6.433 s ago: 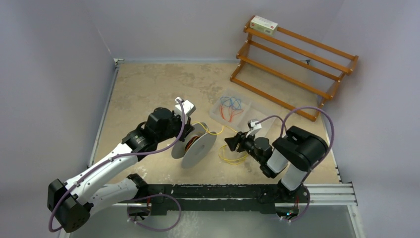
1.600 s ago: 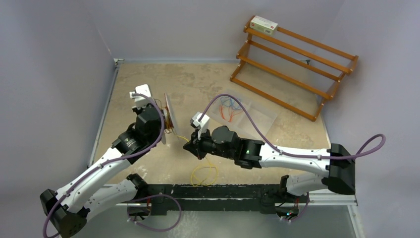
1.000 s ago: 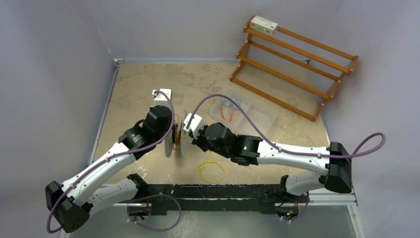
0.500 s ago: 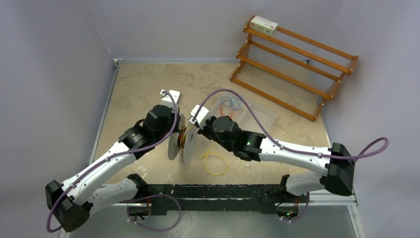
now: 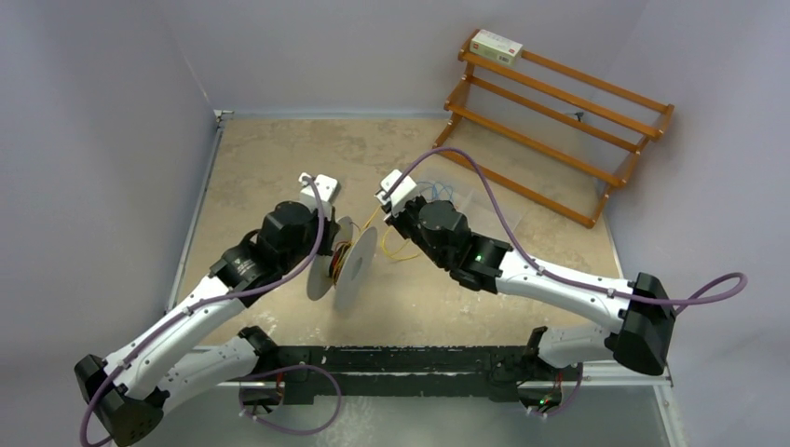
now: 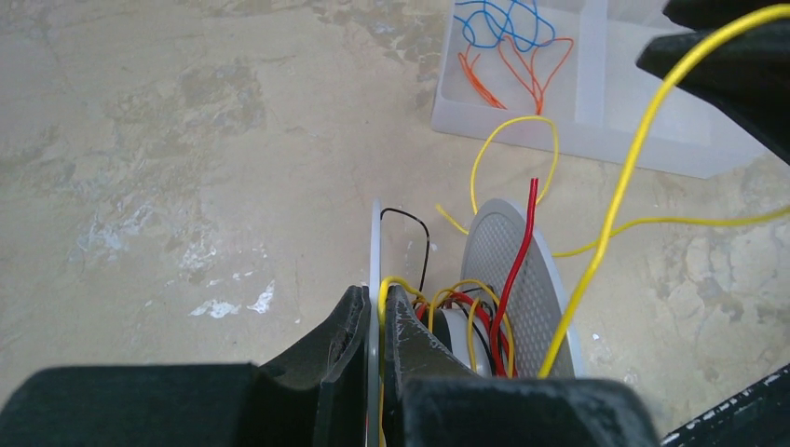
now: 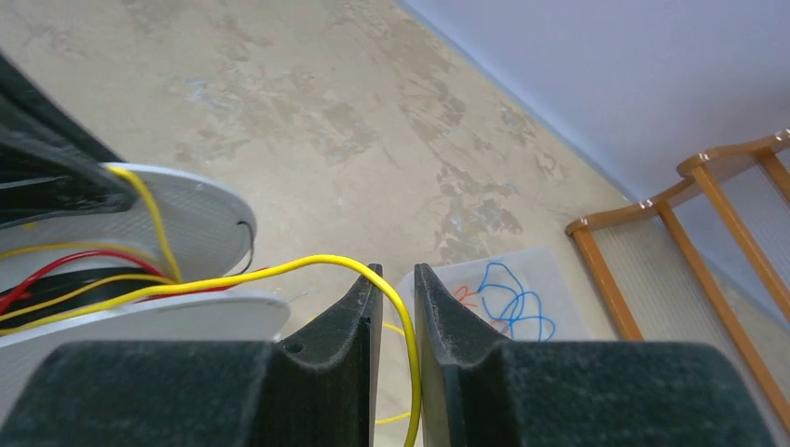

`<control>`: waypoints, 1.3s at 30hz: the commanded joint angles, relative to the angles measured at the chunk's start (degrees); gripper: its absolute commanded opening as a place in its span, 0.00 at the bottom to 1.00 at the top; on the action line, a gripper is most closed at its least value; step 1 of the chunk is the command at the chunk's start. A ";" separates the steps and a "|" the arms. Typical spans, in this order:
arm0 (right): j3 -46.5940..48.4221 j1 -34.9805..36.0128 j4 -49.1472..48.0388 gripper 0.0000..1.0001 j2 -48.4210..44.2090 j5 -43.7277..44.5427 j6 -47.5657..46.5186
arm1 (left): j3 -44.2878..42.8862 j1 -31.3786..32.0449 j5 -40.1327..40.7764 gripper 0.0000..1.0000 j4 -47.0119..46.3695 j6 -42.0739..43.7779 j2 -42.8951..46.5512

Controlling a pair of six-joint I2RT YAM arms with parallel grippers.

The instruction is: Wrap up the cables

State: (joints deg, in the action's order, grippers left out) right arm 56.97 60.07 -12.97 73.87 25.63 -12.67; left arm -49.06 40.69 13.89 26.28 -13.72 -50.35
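A white spool (image 5: pixel 347 266) stands on edge at mid-table, with yellow, red and black wire wound round its core. My left gripper (image 5: pixel 324 253) is shut on the spool's near flange (image 6: pixel 374 244), its fingers (image 6: pixel 349 321) clamped on either side of it. The yellow cable (image 6: pixel 615 200) runs from the core up to my right gripper (image 5: pixel 395 226), just right of the spool. In the right wrist view that cable (image 7: pixel 279 270) passes through the narrow gap of the right gripper (image 7: pixel 398 275), which is slightly open. Loose cable (image 5: pixel 399 253) curls on the table beneath.
A clear tray (image 5: pixel 470 200) holding thin blue and orange wires (image 6: pixel 508 42) sits behind the right gripper. A wooden rack (image 5: pixel 550 121) with a small box (image 5: pixel 496 45) on top stands at the back right. Purple cords trail along both arms.
My right gripper has moved back and right from the spool toward the tray, and its jaws have closed most of the way. The loose yellow loop near the front edge was drawn toward the spool. The spool has tilted.
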 commanded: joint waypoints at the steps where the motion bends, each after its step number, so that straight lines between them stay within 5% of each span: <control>1: -0.66 -2.32 -5.99 0.21 -0.21 1.89 0.91 | -2.23 0.24 -4.67 0.00 -2.29 1.99 3.57; 21: -11.58 -7.81 -12.25 0.22 -3.41 -1.49 11.45 | -9.17 0.26 -20.12 0.00 -1.04 0.75 11.30; 39: -24.48 -8.17 -22.31 0.19 -6.56 -7.48 23.98 | -15.35 0.23 -22.42 0.00 -11.43 -7.90 14.66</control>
State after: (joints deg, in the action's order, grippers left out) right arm 33.71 52.31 -28.47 68.82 20.53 6.81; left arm -60.27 40.69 -6.26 25.50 -17.08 -36.82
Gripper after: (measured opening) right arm 0.194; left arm 0.044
